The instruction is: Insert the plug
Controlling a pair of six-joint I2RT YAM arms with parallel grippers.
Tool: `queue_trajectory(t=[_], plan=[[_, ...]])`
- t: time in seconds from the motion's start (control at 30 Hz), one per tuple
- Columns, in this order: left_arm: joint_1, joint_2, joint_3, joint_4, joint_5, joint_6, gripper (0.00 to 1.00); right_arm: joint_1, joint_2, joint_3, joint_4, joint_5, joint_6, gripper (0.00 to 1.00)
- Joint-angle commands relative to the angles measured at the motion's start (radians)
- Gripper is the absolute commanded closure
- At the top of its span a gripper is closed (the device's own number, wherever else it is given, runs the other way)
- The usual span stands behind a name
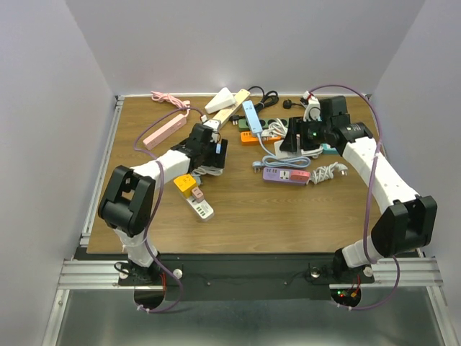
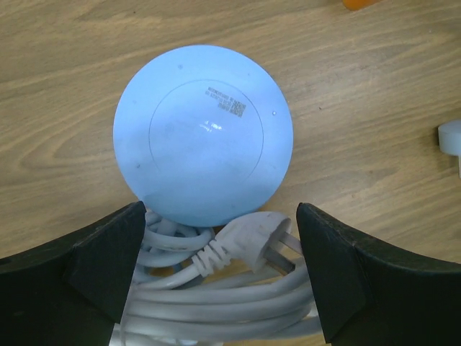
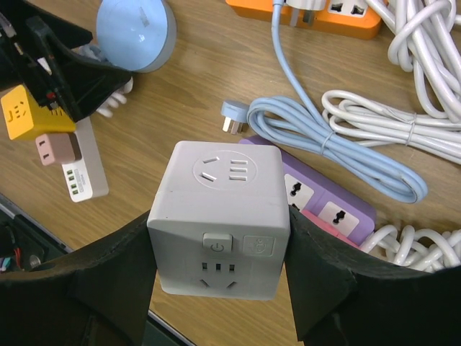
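Note:
My left gripper (image 2: pixel 220 267) is open over the table, its fingers either side of a white three-pin plug (image 2: pixel 252 238) and its coiled white cord (image 2: pixel 216 303). The plug lies beside a round pale blue device (image 2: pixel 204 133). In the top view this gripper (image 1: pixel 209 148) is left of centre. My right gripper (image 3: pixel 220 220) is shut on a white cube socket (image 3: pixel 220 216) with a power button, and holds it above the table. In the top view it (image 1: pixel 302 137) is right of centre. The blue device also shows in the right wrist view (image 3: pixel 135 29).
A purple power strip (image 3: pixel 324 205) lies under the cube socket, with a light blue cord and plug (image 3: pixel 338 144) beside it. An orange strip (image 3: pixel 338 18) and white cables are further back. A yellow cube (image 1: pixel 184 184), a white strip (image 1: pixel 201 208) and a pink strip (image 1: pixel 164 131) lie on the left.

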Motion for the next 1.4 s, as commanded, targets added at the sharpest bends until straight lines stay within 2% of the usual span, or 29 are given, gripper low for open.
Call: queue_trajectory(t=[0.0,0.1,0.2,0.23,0.47,0.67,0.77,0.93,1.27,1.33,1.37], plan=[[-0.004,-0.110,-0.087,-0.017,0.046,-0.053,0.04,0.003,-0.054,-0.007,0.089,-0.035,-0.015,1.00],[-0.008,-0.176,-0.141,0.017,0.046,-0.052,0.04,0.003,-0.049,-0.011,0.098,-0.045,-0.014,1.00],[-0.025,-0.213,-0.136,-0.035,0.045,-0.055,0.04,0.003,-0.057,-0.011,0.097,-0.042,-0.017,1.00],[-0.034,-0.240,-0.141,-0.049,-0.007,-0.055,0.04,0.003,-0.064,-0.014,0.098,-0.042,-0.018,1.00],[-0.111,-0.323,-0.156,-0.051,-0.049,0.003,0.02,0.003,-0.074,-0.018,0.104,-0.073,-0.012,1.00],[-0.143,-0.239,-0.110,-0.149,-0.130,0.007,0.01,0.003,-0.094,-0.018,0.108,-0.075,-0.011,1.00],[-0.169,-0.195,-0.089,-0.186,-0.219,-0.001,0.01,0.003,-0.107,-0.021,0.108,-0.079,-0.014,1.00],[-0.186,-0.167,-0.069,-0.167,-0.309,0.000,0.01,0.003,-0.124,-0.023,0.109,-0.085,-0.020,1.00],[-0.237,-0.106,-0.078,-0.203,-0.374,0.022,0.02,0.003,-0.135,-0.024,0.114,-0.084,-0.026,0.99],[-0.237,-0.100,-0.078,-0.212,-0.377,0.013,0.13,0.003,-0.132,-0.023,0.115,-0.084,-0.026,1.00],[-0.236,-0.098,-0.075,-0.221,-0.386,0.007,0.40,0.003,-0.130,-0.021,0.117,-0.084,-0.026,0.99]])
